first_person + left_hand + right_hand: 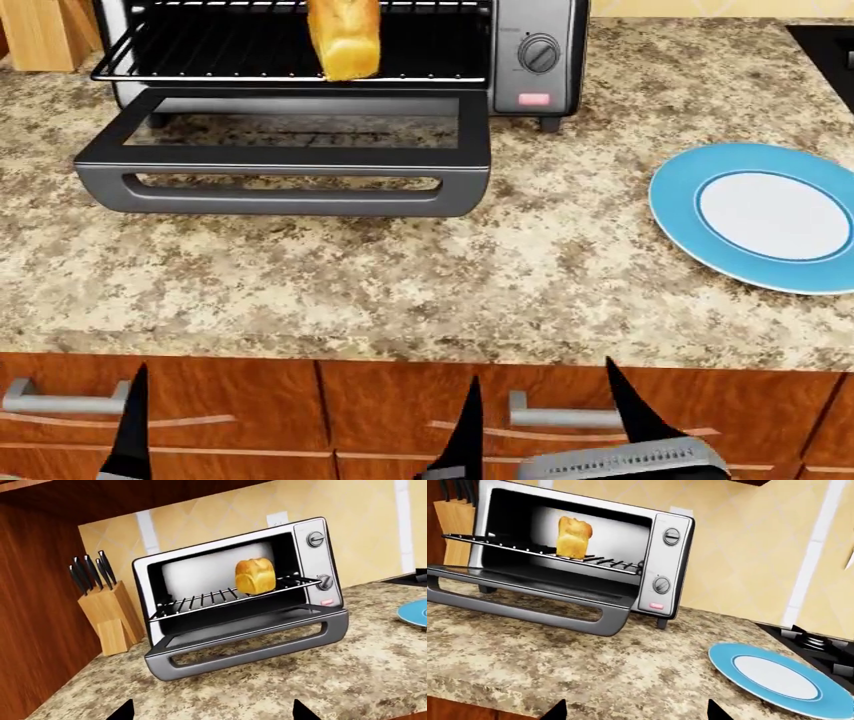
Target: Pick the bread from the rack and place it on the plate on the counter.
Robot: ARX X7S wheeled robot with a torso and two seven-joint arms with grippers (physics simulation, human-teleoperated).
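The bread (344, 40) stands upright on the wire rack (214, 45) inside the open black toaster oven, towards its right side; it also shows in the left wrist view (255, 575) and the right wrist view (574, 537). The blue-rimmed plate (767, 215) lies empty on the granite counter (400, 290), to the right of the oven. My left gripper (212, 707) and right gripper (635, 707) are both open and empty. They hang back at the counter's front edge, over the drawers and far from the bread. Their dark fingertips (134, 410) and part of the right one's grey body show.
The oven door (280, 160) is folded down flat onto the counter in front of the rack. A wooden knife block (110, 615) stands left of the oven beside a wooden cabinet wall (33, 605). A black stovetop (820, 645) lies beyond the plate.
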